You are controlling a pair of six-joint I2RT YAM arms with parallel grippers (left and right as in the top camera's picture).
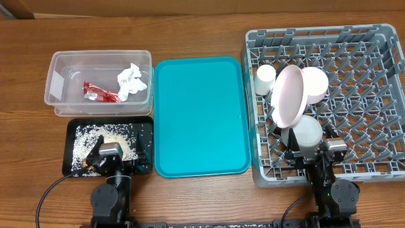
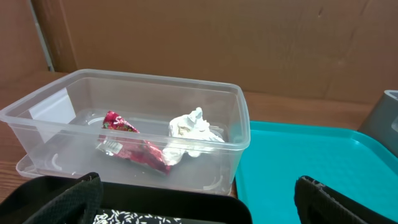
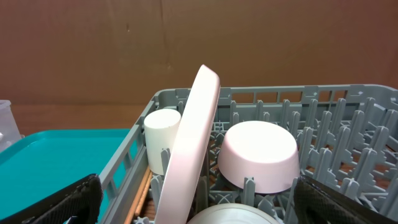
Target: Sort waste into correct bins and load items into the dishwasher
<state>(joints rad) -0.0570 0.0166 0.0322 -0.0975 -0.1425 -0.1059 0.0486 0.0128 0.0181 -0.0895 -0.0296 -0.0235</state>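
Left gripper (image 1: pixel 118 152), right gripper (image 1: pixel 311 145): both wide, empty. Ahead of left: crumpled white paper napkin (image 2: pixel 189 127) in clear rectangular plastic tub (image 2: pixel 37 134). Ahead of right: large white round plate (image 3: pixel 193 137) in grey plastic peg rack (image 3: pixel 348 93). Sorting and loading apparently complete; next: withdraw clear.

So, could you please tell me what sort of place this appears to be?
Probably a lab mock-up of a dish-clearing station, not a real kitchen: a grey rack holding white dishes, a clear tub and black tray with sorted waste, all on a wooden table.
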